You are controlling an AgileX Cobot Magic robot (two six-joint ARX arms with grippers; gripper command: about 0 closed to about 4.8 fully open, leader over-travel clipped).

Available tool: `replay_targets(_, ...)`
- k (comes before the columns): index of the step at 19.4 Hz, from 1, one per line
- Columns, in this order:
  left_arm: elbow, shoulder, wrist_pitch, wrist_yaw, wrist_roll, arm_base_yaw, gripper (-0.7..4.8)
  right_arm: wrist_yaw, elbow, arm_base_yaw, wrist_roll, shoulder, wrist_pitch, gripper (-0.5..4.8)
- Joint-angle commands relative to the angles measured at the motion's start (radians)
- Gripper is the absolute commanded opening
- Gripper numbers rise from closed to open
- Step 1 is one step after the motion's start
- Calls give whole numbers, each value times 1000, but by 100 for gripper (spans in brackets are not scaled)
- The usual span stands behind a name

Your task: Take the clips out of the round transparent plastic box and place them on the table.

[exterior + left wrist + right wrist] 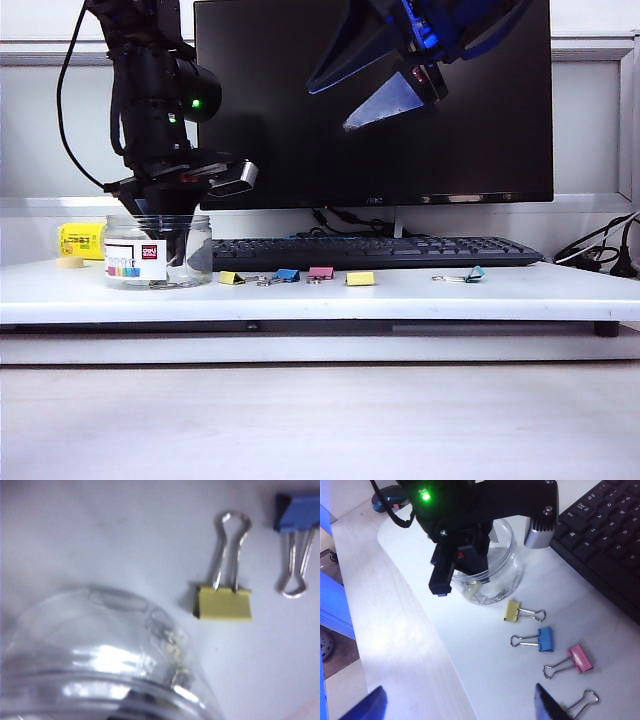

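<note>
Exterior view: along the front of the white table [560,295], yellow clips [232,278] are seen already laid out beside a blue clip [287,274], a pink clip [321,272] and a teal clip [472,274], ahead of the keyboard [380,250]. At the left, the round transparent plastic box [195,250] is entered from above by the left gripper [172,245], whose jaws are drawn almost fully together deep in the box; what, if anything, is pinched cannot be made out through the plastic. A pale yellow shape is glimpsed on the box floor in the right wrist view. The step in hand is judged to be a release inside the box; an opening of the jaws is called for, so that what is held is left in the box. Higher up, before the monitor [500,120], the right gripper [375,85] is held wide apart and empty
</note>
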Motion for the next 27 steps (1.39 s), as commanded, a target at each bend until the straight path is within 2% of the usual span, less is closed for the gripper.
replay_targets(1,3,1,20,-19,-9,0,13,-5,5,0,1,-4,10,378)
replay_targets(8,2,24,61,-101,-30,2,13,-5,5,0,1,-4,10,378)
replay_targets(20,10,25,162,-183,-66,30,22,-21,5,2,1,27,18,378)
replay_targets(23,40,24,142,-171,-66,30,26,-23,5,2,1,38,19,378)
replay_targets(27,126,24,21,-66,-63,30,26,-34,5,2,6,39,39,378)
